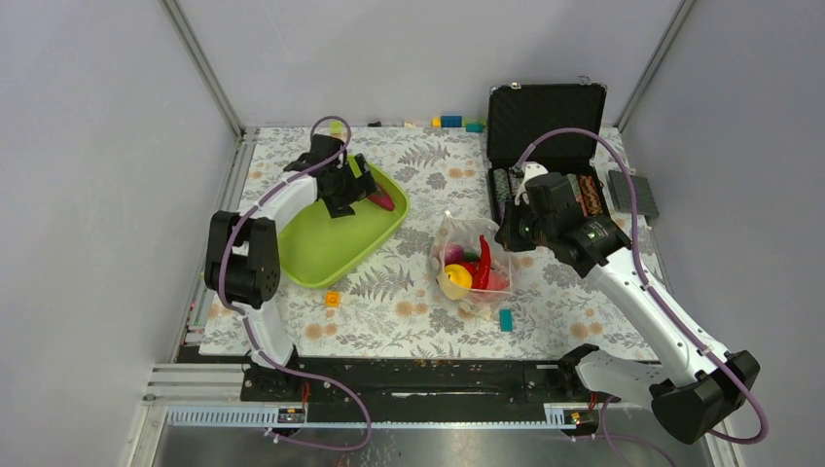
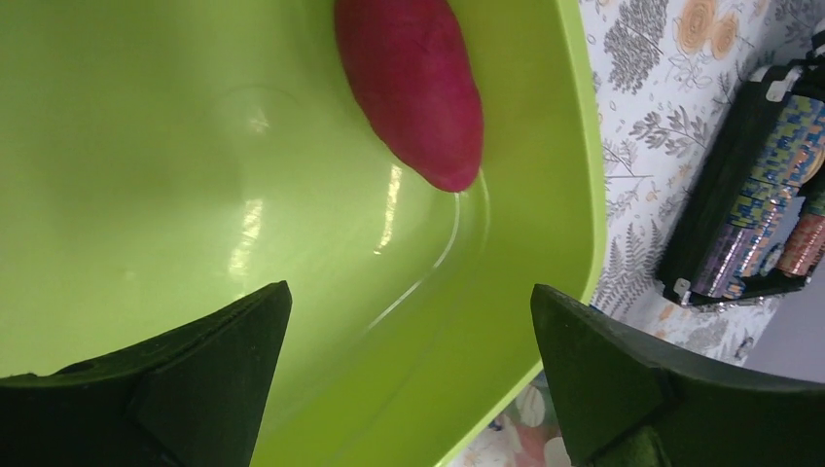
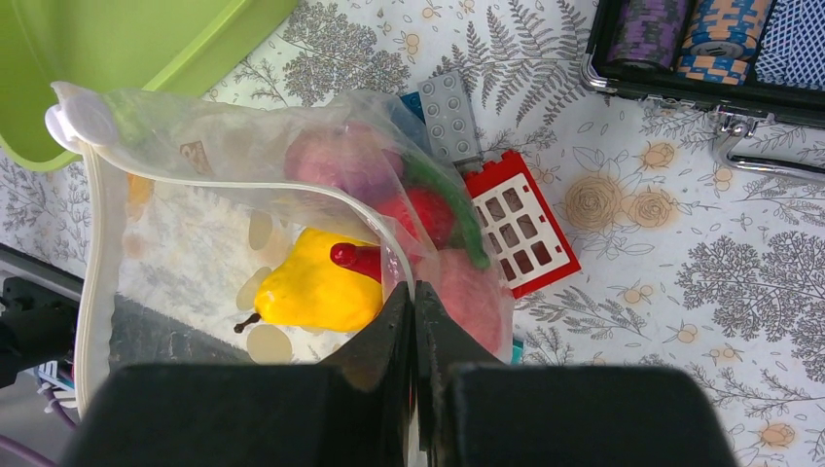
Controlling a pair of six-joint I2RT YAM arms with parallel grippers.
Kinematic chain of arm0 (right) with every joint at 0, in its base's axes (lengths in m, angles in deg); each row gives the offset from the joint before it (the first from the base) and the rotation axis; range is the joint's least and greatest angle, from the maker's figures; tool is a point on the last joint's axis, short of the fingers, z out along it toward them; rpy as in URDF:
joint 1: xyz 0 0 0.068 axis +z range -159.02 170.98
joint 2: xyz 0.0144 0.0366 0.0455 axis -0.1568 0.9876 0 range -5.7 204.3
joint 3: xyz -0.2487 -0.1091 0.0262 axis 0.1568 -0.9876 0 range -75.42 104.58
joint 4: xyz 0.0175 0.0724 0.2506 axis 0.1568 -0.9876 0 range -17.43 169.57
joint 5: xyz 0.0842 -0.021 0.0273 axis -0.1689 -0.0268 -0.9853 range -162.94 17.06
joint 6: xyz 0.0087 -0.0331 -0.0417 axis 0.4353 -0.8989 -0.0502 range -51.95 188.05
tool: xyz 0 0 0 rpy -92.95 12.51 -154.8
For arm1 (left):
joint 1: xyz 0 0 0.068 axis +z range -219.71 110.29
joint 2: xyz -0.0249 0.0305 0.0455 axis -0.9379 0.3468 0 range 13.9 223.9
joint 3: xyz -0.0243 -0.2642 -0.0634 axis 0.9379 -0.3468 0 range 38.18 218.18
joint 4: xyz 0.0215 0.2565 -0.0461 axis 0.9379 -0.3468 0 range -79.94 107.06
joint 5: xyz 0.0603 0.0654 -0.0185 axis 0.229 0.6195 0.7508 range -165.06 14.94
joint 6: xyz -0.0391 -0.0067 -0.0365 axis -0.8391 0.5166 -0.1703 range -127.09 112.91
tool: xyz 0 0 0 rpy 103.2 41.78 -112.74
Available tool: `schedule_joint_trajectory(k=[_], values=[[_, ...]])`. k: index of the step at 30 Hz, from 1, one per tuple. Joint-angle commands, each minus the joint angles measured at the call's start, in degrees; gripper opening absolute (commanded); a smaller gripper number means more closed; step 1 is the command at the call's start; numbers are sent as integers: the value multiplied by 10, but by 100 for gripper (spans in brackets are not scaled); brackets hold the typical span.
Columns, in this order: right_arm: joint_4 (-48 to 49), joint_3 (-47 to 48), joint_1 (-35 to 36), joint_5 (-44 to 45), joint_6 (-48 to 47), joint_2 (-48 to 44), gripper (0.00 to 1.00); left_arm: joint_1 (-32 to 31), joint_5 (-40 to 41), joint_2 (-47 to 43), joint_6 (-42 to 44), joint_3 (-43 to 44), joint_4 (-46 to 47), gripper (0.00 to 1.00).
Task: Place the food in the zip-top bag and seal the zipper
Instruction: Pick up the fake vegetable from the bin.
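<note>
Most food (image 1: 457,277) lay bagged, right pincer (image 3: 413,311) clenched on the bag (image 1: 474,233); left pincer (image 2: 409,292) gaped above the last piece (image 2: 413,88); zipper (image 3: 243,185) was unsealed.

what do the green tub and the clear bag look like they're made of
Lime-green tub: likely hard glossy plastic, with sharp light reflections on its floor. Zip-top bag: thin, soft transparent plastic film; it crinkles and the toy food shows through.

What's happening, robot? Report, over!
Left gripper open above dark red piece in green tub. Right gripper shut on zip-top bag rim, mouth open, other food inside. Nothing blocking the piece.
</note>
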Motion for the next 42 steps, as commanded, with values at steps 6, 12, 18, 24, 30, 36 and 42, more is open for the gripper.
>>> schedule_joint_trajectory(k=[6, 12, 18, 24, 30, 36, 42], values=[[14, 11, -3, -1, -18, -2, 0, -27, 15, 24, -76, -3, 60, 95], [7, 15, -3, 9, -19, -2, 0, -31, 54, 36, -97, -10, 75, 92], [5, 11, -3, 25, -18, -10, 0, -31, 73, 69, -124, 0, 113, 88], [5, 14, -3, 40, -7, -6, 0, -31, 83, 112, -133, 32, 128, 81], [-3, 24, -3, 48, 5, 15, 0, -31, 100, 159, -131, 75, 103, 66], [-14, 44, -3, 56, 10, 27, 0, -31, 100, 158, -124, 86, 69, 41], [-37, 69, -3, 55, 8, 46, 0, -34, 85, 108, -68, 56, 7, 0]])
